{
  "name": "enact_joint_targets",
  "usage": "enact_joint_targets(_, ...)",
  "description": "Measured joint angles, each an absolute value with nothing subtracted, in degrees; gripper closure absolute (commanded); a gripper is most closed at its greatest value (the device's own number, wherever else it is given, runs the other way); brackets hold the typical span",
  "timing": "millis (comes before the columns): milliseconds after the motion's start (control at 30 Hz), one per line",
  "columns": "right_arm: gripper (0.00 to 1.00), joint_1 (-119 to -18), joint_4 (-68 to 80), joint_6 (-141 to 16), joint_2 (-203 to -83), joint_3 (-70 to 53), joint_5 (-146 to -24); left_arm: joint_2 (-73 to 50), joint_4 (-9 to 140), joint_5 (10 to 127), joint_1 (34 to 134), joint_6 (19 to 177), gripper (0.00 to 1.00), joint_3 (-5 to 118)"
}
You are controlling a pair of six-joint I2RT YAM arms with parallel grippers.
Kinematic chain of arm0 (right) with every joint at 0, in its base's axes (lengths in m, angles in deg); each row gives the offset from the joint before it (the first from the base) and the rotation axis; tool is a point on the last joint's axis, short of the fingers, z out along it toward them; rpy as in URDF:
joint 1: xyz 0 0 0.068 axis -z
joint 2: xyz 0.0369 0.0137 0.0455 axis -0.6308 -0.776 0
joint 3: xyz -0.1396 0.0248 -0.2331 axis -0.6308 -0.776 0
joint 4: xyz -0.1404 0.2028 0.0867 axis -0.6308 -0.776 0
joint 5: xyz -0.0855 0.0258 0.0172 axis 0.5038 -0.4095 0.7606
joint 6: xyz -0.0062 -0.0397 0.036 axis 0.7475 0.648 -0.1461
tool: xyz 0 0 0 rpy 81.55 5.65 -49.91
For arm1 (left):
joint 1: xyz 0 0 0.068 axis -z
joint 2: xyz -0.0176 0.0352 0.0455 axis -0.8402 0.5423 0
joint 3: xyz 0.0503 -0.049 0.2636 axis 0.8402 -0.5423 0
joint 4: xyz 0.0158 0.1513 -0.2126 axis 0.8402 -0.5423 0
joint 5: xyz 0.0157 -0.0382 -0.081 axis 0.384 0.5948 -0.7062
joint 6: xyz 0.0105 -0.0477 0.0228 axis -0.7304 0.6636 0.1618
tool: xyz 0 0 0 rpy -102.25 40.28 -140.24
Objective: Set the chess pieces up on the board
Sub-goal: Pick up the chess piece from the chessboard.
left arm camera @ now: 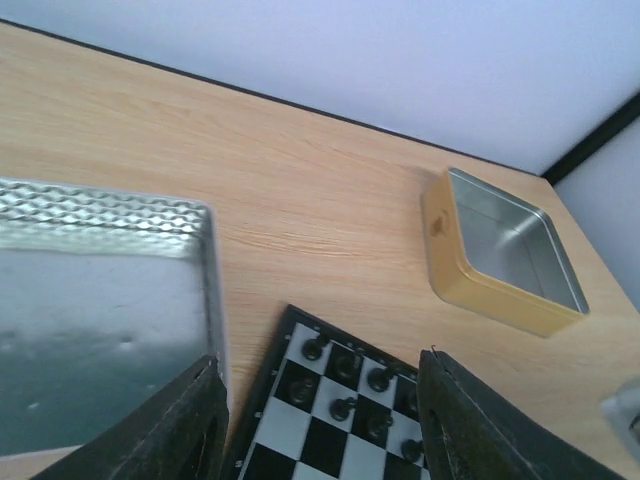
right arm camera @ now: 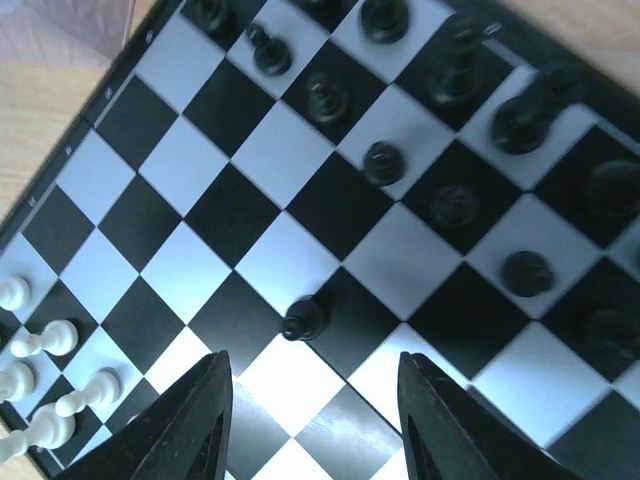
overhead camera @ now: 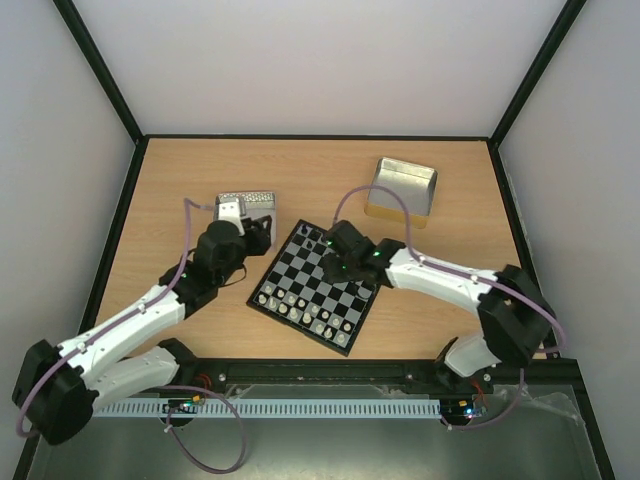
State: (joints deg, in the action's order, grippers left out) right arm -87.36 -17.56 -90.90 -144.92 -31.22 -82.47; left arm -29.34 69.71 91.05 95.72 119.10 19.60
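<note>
The board (overhead camera: 316, 288) lies on the table (overhead camera: 180, 170) just ahead of the arm bases, turned so that one corner points toward them. The white pieces (overhead camera: 300, 304) stand in rows along its near side.

The right hand (right arm camera: 312, 372) hangs low over the middle of the board. Its fingers stand well apart and hold nothing. One pawn (right arm camera: 302, 320) stands alone just ahead of the gap between the fingers, and neither finger touches it. The other black pieces (right arm camera: 380, 160) stand farther on, in the rows at the far side of the board. Some of them are blurred.

The left hand (left arm camera: 320, 365) is at the far-left side of the board, and it is also open and empty. In its wrist view, several black pieces stand on the corner squares seen between its fingers.

Just left of this corner lies the tray (left arm camera: 110, 320), close to the rim of the board. Farther to the right, a gold tin (left arm camera: 480, 285) sits on the table, apart from the board.
</note>
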Motion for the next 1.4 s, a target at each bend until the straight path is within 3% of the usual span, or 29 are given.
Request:
enact_joint_targets(233,0.64,-91.09,-17.99,-90.79,-154.53,-26.39,-80.54,-33.43,66.15,90.88,91.9,121.79,0.45,16.23)
enact_joint_targets(533,0.72,-91.68,-18.3,-90.68,-158.12,-25.03,-78.92,-33.56,64.64,90.02,91.18,122.86,0.45,15.14)
enact_joint_targets(667,0.8,-91.71,-18.34,-90.73,-158.86,-25.03,-78.27,-33.56,64.64,89.76,90.96,122.95,0.44,15.14)
enact_joint_targets(767,0.92,-91.71,-18.32,-90.77,-158.88,-25.03,-78.12,-33.56,64.62,89.67,90.83,123.12,0.43,15.14)
enact_joint_targets(900,0.97,-91.75,-18.26,-91.14,-158.88,-25.08,-77.88,-33.56,64.6,89.67,90.81,123.23,0.42,15.12)
enact_joint_targets(1400,0.98,-90.68,-20.44,-98.42,-147.93,-33.36,-69.77,-33.56,64.6,89.65,90.3,123.32,0.4,15.12)
